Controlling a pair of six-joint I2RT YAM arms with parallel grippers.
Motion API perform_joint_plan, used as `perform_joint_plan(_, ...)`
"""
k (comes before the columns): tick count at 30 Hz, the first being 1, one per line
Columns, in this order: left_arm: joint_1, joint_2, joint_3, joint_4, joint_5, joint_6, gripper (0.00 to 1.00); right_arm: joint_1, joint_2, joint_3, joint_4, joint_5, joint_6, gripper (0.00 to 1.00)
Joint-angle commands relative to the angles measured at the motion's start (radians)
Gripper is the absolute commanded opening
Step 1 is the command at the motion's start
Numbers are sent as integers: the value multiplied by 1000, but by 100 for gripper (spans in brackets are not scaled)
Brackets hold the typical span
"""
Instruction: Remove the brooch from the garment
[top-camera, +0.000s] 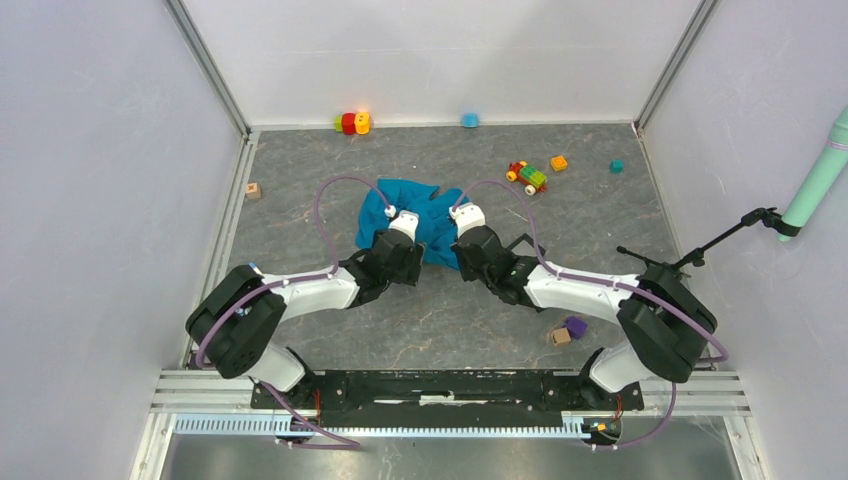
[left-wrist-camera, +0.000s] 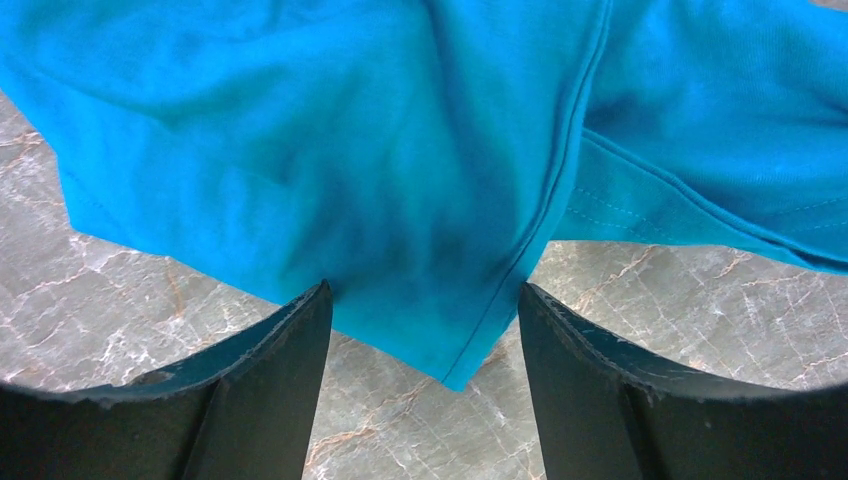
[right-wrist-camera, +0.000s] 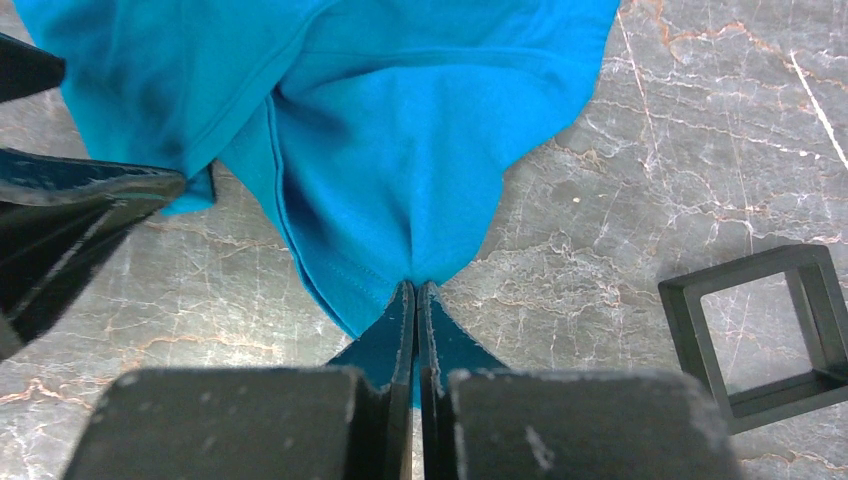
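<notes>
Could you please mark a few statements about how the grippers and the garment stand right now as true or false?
1. The right gripper is shut on an edge of the blue garment. True.
2. The left gripper is clamped shut on the cloth. False: it is open, its fingers standing apart with a corner of the garment between them.
3. The brooch shows plainly in the left wrist view. False: no brooch can be seen in any view; only blue cloth and table show there.
4. A black square frame lies on the table near the right gripper. True.
</notes>
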Motion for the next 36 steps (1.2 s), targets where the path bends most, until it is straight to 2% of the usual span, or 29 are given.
perform_joint_plan(1,-3,35,52,-3,37,41,70,-3,-59,-11,12,-6,8,0)
perform_joint_plan(3,-3,56,70,-23,33,42,56,-3,-73,-14,9,-1,10,0)
perform_joint_plan(6,-3,90,109,-82,-6,22,21,-4,-98,-20,0,44,10,0)
perform_joint_plan(7,-3,92,118,-114,-40,9,4,-4,-106,-17,-16,78,13,0)
perform_joint_plan(8,-3,83,121,-132,-73,-5,2,-9,-111,-12,-35,120,16,0)
perform_joint_plan(12,-1,-42,50,-103,-72,-41,2,-82,-141,6,-108,173,9,0)
perform_joint_plan(17,11,-247,50,-172,-22,-129,2,-253,-185,46,-138,75,-21,0)
perform_joint_plan(20,63,-290,130,-294,-100,-211,2,-330,-193,136,-189,73,-53,0)
perform_joint_plan(24,245,-292,258,-391,13,-237,2,-427,-192,302,-267,55,-71,0)
perform_joint_plan(26,311,-314,311,-425,25,-256,2,-464,-198,391,-305,32,-72,0)
perform_joint_plan(30,354,-388,394,-452,1,-255,2,-504,-240,523,-347,7,-74,0)
perform_joint_plan(36,446,-473,613,-652,-54,-169,2,-533,-337,669,-410,8,-104,0)
